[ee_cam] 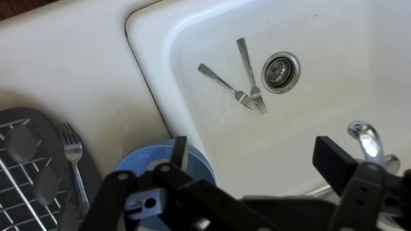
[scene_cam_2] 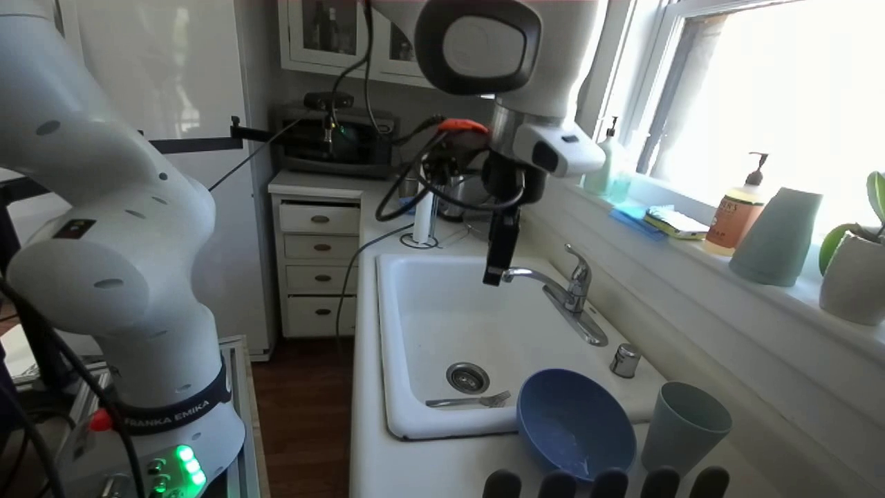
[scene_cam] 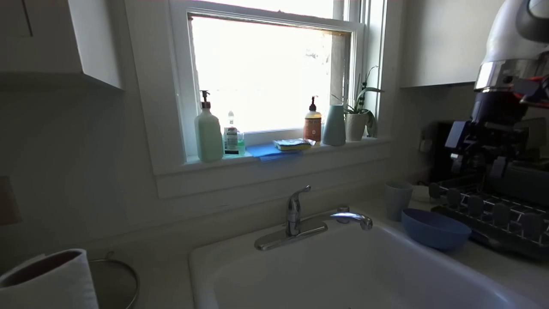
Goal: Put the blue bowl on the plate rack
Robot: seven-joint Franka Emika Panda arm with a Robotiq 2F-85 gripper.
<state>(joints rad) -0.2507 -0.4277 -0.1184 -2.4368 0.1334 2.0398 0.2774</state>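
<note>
I have the gripper (ee_cam: 255, 155) hanging in the air, its two fingers (ee_cam: 334, 165) standing wide apart; through the gap between them my wrist view shows the white floor of the sink (ee_cam: 314, 106). In an exterior view I see the arm (scene_cam_2: 117, 207) bending over, with the gripper pointing down.

The blue bowl (ee_cam: 138, 158) sits at the corner of the sink, on the counter (ee_cam: 74, 61), its hollow facing up, between the sink and the plate rack (ee_cam: 22, 194). One finger and the gripper's body hide part of it from my wrist camera, and I can't tell whether it touches the sink's rim. In both exterior views a pale cup (scene_cam_2: 684, 429) stands just beside the bowl, on the window side.

The rack is dark, with thin wires and rounded grey tabs, and a fork (ee_cam: 73, 152) lies along its edge. Two more forks (ee_cam: 221, 81) lie in the sink near the drain (ee_cam: 281, 72), their tines close together. The faucet (scene_cam: 294, 214) is at the sink's window side.

On the window sill (scene_cam: 180, 171) I make out a tall green bottle (scene_cam: 209, 135), a blue cloth (scene_cam: 261, 150) with a sponge (scene_cam: 291, 146) partly over it, an orange-labelled pump bottle (scene_cam: 312, 126) and a potted plant (scene_cam: 356, 126).
</note>
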